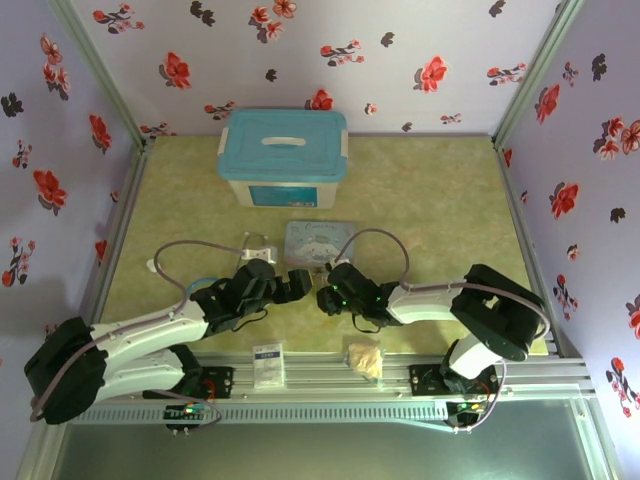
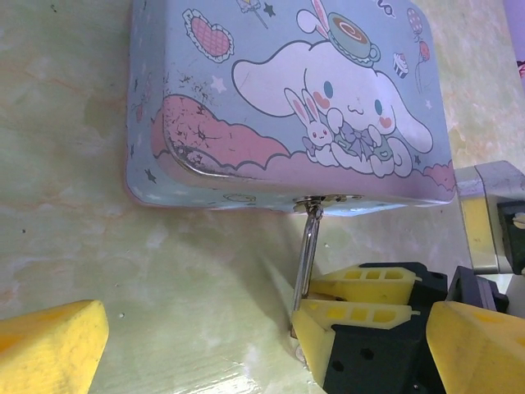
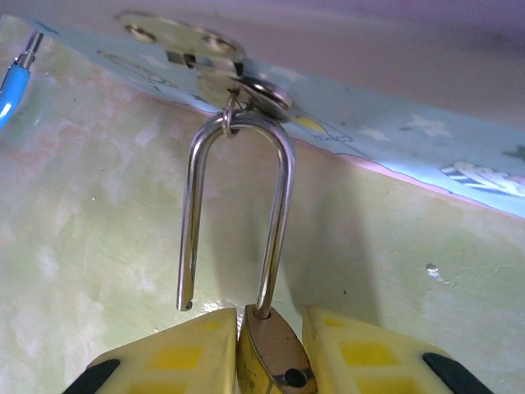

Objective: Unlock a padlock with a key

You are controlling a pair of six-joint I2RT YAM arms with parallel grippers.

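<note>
**Operator:** Where is the padlock sitting?

**Spotter:** Your padlock [image 3: 271, 357] hangs at the near side of the cartoon tin [image 1: 318, 243], which lies in the middle of the tabletop [image 1: 430, 200]. Its shackle [image 3: 276, 230] runs through the small ring on the tin's hasp [image 3: 262, 94]. One leg of the shackle sits in the brass body. The other leg is out of the body, with its end hanging free.

**Operator:** And my pincers?

**Spotter:** Your right pincer [image 3: 271, 324] is closed on the padlock's brass body, with a yellow finger against each side. Your left pincer [image 2: 268, 320] stands wide open just left of it, facing the tin's near wall and gripping nothing.

**Operator:** What about the containers?

**Spotter:** The tin's lid is down, so you cannot see what is inside. Beyond it, toward the far wall, stands a white storage box [image 1: 283, 158]. Its blue lid is on, so its contents are hidden from you too. At the near edge, between your arm bases, a beige wad [image 1: 365, 358] lies to the right. A small white packet [image 1: 268, 362] lies to the left, well apart from the tin.
</note>
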